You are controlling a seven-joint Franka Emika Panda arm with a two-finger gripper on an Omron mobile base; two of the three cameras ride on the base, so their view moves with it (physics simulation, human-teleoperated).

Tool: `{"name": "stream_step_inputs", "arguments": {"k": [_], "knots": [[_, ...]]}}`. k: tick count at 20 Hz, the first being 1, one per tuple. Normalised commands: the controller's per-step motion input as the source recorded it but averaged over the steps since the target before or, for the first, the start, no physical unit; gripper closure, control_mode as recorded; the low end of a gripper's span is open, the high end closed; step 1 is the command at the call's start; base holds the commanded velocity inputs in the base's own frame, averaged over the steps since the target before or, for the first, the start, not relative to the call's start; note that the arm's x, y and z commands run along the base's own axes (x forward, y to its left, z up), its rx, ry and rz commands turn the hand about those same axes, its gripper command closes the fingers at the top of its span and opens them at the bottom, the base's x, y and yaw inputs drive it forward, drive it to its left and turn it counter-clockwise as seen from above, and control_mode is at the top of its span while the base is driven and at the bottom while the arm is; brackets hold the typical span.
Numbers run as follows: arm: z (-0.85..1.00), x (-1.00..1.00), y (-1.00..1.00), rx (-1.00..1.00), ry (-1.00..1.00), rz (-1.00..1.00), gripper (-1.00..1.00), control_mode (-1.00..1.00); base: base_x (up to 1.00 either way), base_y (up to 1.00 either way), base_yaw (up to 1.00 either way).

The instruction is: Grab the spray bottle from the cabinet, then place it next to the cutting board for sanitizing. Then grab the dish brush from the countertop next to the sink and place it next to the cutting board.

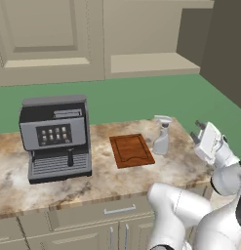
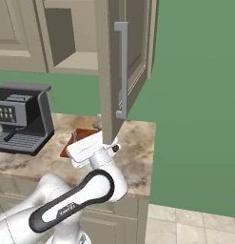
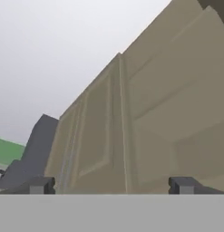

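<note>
1. Spray bottle stands upright on the counter, just beside the right edge of the cutting board. I judge that the first half of the task is done.
2. The gripper is to the right of the bottle and apart from it, raised above the counter's right end. Its fingers are spread as wide as they go, and nothing is between them.
3. In the hand view the gripper looks at the beige panel doors of the cabinet, so the hand is tilted upward, not toward the counter.
4. The cabinet door hangs open, and in the left base view the shelf inside looks bare.
5. The coffee machine stands at the left of the board and well apart from it.
6. I think the step in hand is the change to the second part: going for the dish brush beside the sink.
7. The next move probably calls for turning the arm, or driving the base, toward the sink, and keeping the hand away from the bottle and the open door.
</note>
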Motion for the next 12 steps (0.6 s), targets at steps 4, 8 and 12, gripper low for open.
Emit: {"name": "stream_step_inputs", "arguments": {"k": [4, 8, 12], "knots": [[1.0, -0.81, 0.27, 0.0, 0.2, -0.12, -1.0, -1.0, 0.0, 0.0, 0.0], [1.0, -0.72, 0.41, 0.0, 0.26, -0.18, -1.0, -1.0, 0.0, 0.0, 0.0], [1.0, -0.35, 0.27, 0.0, 0.27, -0.22, -1.0, -1.0, 0.0, 0.0, 0.0]]}}
